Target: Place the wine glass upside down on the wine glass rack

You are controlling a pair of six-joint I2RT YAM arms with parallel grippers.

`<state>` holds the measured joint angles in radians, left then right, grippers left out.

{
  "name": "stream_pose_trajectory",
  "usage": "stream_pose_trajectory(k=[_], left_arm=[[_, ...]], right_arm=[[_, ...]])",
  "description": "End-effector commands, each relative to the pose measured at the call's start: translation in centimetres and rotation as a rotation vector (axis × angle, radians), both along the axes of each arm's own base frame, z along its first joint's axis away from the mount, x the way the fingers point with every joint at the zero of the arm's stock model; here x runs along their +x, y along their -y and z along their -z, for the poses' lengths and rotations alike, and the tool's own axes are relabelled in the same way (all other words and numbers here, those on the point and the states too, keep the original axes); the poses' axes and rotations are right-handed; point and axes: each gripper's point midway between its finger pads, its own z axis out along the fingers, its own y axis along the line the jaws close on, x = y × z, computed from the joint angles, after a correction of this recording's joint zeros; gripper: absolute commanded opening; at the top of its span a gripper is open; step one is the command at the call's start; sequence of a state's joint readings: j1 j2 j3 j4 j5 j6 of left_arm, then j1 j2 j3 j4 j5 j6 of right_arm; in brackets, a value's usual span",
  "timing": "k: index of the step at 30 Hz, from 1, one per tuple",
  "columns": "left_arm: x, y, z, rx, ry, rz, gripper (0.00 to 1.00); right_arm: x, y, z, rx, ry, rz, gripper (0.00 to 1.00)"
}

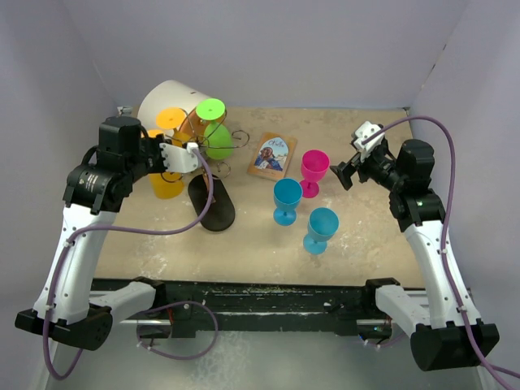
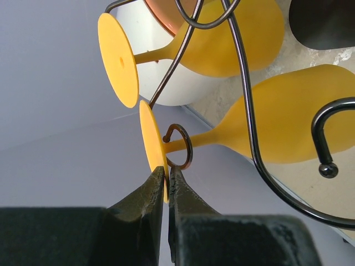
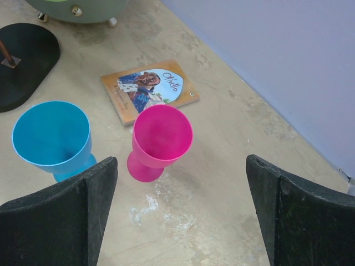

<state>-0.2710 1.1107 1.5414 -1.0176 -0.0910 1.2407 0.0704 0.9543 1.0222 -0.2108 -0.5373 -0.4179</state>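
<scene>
Closest to the lens, the left gripper [image 2: 166, 185] had its black jaws nearly closed, pinching the thin flat foot of the yellow plastic wine glass [image 2: 288, 119]. Its stem ran through a small curled ring of the thin dark wire wine glass rack [image 2: 250, 127], which stood on a black oval base [image 1: 213, 203] near the far left corner of the beige table [image 1: 366, 252]. The bowl hung away from the foot, so the glass looked inverted & seated on its arm. By my read the placing was nearly done; left to do: open the jaws & back off w/o knocking the wire. Also on the rack: another yellow-orange glass [image 2: 233, 44] & a green glass [image 1: 218, 140]. Upright mid-table, unhung: a pink goblet [image 3: 161, 138], a blue goblet [image 1: 287, 199] & a second blue goblet [image 1: 322, 226]. The right gripper [image 3: 180, 177] hovered over the pink one, jaws wide open, holding nothing
</scene>
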Motion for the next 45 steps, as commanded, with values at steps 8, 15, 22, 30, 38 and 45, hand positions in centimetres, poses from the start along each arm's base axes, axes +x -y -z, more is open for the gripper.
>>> stream_pose_trajectory(k=[8, 15, 22, 30, 38, 45], left_arm=[[-1.1, 0.6, -1.9, -0.040, 0.024, 0.026, 0.10], [-1.1, 1.8, -1.1, -0.074, -0.006, 0.076, 0.11], [-0.7, 2.1, -0.6, -0.082, -0.010, 0.071, 0.18], [-0.9, 1.9, -0.4, -0.075, -0.018, 0.067, 0.25], [-1.4, 1.6, -0.4, -0.055, -0.027, 0.068, 0.31], [-2.3, 1.3, -0.8, -0.042, -0.037, 0.071, 0.52]], right_arm=[[0.1, 0.0, -1.4, 0.014, 0.053, -0.005, 1.00], [0.1, 0.0, -1.3, 0.016, 0.052, -0.007, 1.00], [0.1, 0.0, -1.2, 0.015, 0.049, -0.006, 1.00], [0.1, 0.0, -1.1, 0.013, 0.049, -0.007, 1.00], [0.1, 0.0, -1.2, 0.013, 0.050, -0.009, 1.00], [0.1, 0.1, -1.2, 0.013, 0.050, -0.008, 1.00]])
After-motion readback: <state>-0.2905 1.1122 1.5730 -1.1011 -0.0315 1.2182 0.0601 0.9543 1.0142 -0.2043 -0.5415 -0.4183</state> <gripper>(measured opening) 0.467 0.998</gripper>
